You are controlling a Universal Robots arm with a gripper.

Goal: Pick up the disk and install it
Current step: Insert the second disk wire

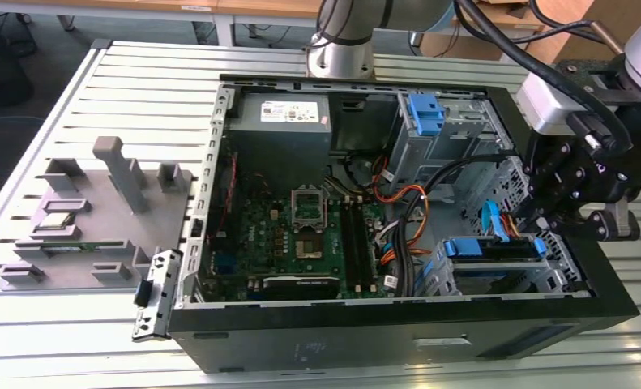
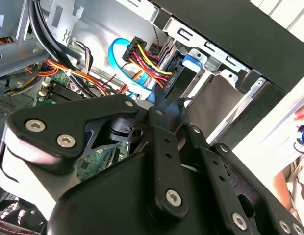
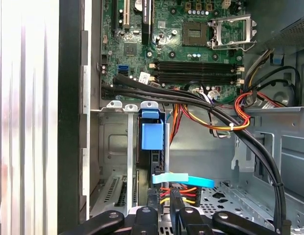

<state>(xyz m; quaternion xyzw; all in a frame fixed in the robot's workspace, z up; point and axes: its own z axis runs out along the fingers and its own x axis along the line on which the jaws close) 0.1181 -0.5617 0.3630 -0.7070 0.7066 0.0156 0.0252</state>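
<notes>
In the exterior view, the gripper [image 1: 576, 212] is seen just above the disk [image 1: 497, 247], already seated in the computer case's [image 1: 407, 344] drive bay. In the first wrist view, the disk [image 3: 153, 136] stands edge-on, straight ahead. The gripper is partly open, not clenched.

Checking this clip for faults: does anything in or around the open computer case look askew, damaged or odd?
Nothing stands out. The disk sits square in its bay inside the computer case, cables look intact, and the gripper hangs just above it.
</notes>
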